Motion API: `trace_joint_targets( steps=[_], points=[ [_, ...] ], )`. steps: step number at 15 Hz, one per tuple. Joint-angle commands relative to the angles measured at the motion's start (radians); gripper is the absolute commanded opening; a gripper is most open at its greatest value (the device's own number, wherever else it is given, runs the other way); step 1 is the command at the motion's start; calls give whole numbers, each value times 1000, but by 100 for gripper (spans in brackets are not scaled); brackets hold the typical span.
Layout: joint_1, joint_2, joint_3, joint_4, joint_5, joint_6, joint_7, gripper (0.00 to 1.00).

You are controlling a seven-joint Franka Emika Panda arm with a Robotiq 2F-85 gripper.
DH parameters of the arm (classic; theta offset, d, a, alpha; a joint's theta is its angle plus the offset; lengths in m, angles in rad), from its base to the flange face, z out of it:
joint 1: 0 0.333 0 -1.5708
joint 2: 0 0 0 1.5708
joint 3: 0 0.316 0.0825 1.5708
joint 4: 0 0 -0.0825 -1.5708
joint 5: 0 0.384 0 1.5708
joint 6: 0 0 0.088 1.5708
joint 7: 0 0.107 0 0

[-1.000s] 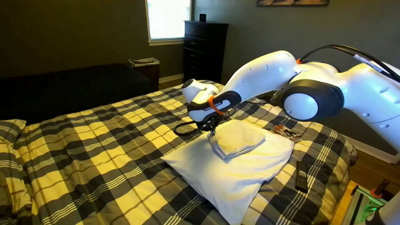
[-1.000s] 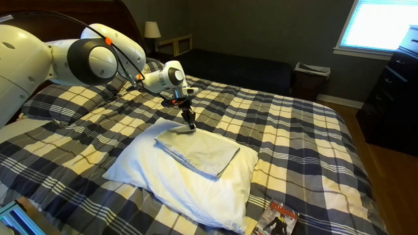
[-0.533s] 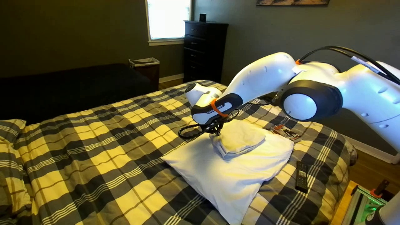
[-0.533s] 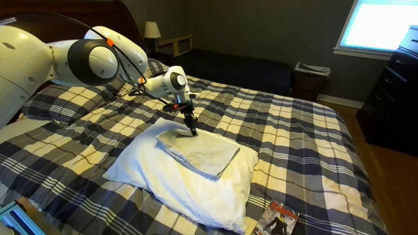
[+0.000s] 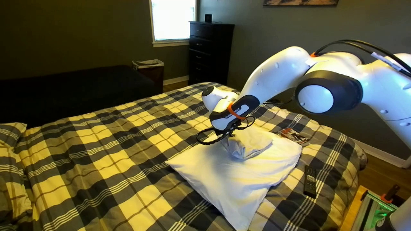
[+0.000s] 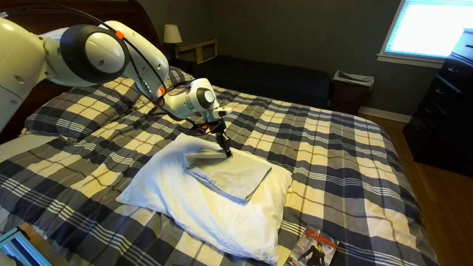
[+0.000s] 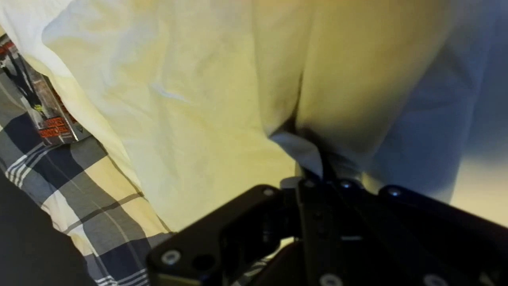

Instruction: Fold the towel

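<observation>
A pale grey-white towel [image 6: 236, 177], folded in layers, lies on a white pillow [image 6: 159, 188] on the bed. It also shows in an exterior view [image 5: 255, 141] and fills much of the wrist view [image 7: 210, 103]. My gripper [image 6: 228, 153] points down at the towel's far edge. In the wrist view the fingers of the gripper [image 7: 323, 174] are together on a pinched fold of towel, which rises in a ridge towards them. The towel's end nearer the headboard is lifted and curled over. The fingertips are partly hidden by cloth.
A plaid bedspread [image 5: 96, 160] lies under the pillow. A disc case [image 6: 314, 247] lies beside the pillow, and a black remote [image 5: 310, 181] lies near the bed's edge. Plaid pillows [image 6: 77, 114] lie at the headboard. A hamper [image 6: 351, 90] and a dark dresser [image 5: 210, 51] stand beyond the bed.
My gripper has moved across the towel, rightward and slightly down in both exterior views. The towel's held end has come with it and now curls and wrinkles; the opposite end has stayed put.
</observation>
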Motion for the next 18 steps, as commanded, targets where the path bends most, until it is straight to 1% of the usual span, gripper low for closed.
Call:
trace_joint_targets(
  steps=[1, 3, 5, 7, 10, 13, 18],
  points=[
    [7, -115, -13, -201, -32, 178, 52, 1],
    [-1, -157, -9, -271, -15, 228, 38, 1],
    [-6, -201, -6, -344, -2, 252, 31, 1],
    [-6, -241, -16, -404, 0, 256, 44, 1],
    [5, -291, -49, -473, -30, 255, 91, 1],
    [-1, -320, -71, -515, -54, 256, 116, 1],
    [-20, -322, -89, -533, -92, 254, 124, 1]
  ],
)
